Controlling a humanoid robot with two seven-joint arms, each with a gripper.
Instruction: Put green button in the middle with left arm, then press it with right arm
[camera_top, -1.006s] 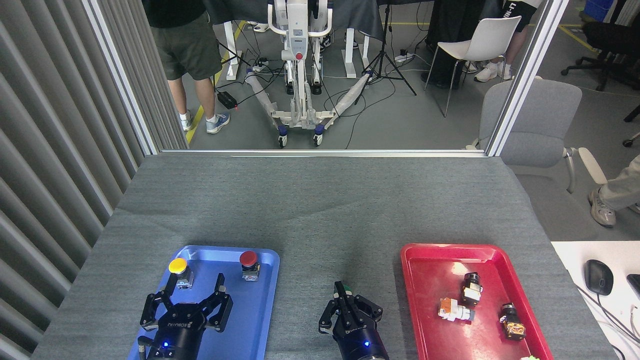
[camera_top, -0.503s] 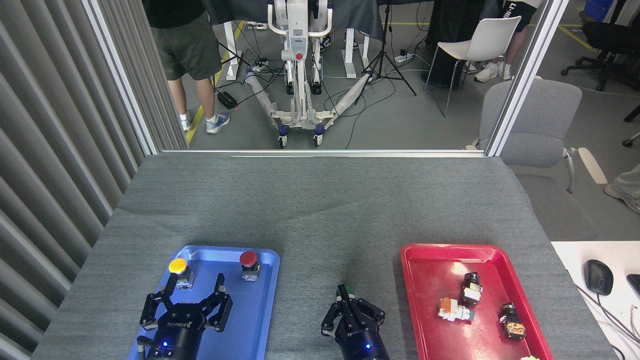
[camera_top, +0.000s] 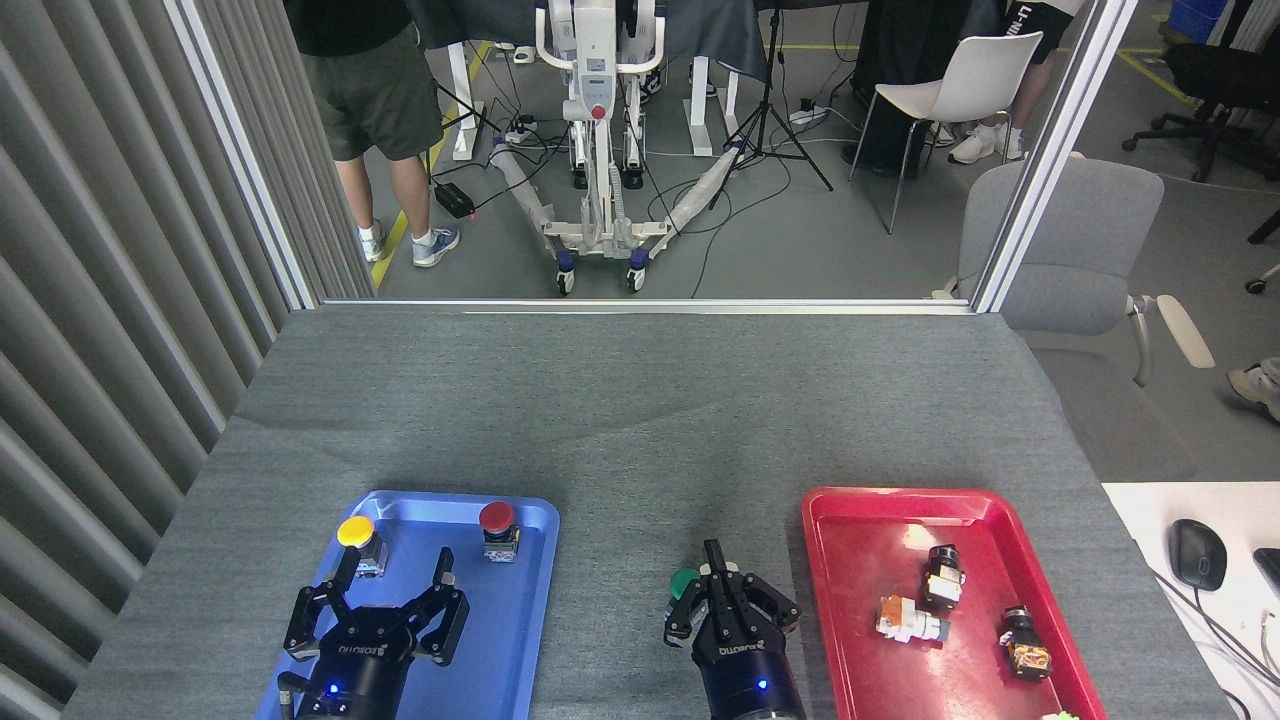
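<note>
The green button (camera_top: 684, 583) stands on the grey cloth (camera_top: 640, 420) between the blue tray (camera_top: 530, 620) and the red tray (camera_top: 860, 520), its cap showing just left of the right gripper (camera_top: 714, 578). That gripper's fingers are drawn together into a point, holding nothing. The left gripper (camera_top: 394, 573) hangs over the blue tray, fingers spread and empty, near the yellow button (camera_top: 356, 533) and the red button (camera_top: 496, 518).

You get bright, even overhead light and sharp focus; glare glints on the red tray (camera_top: 860, 560) at 5 o'clock.
</note>
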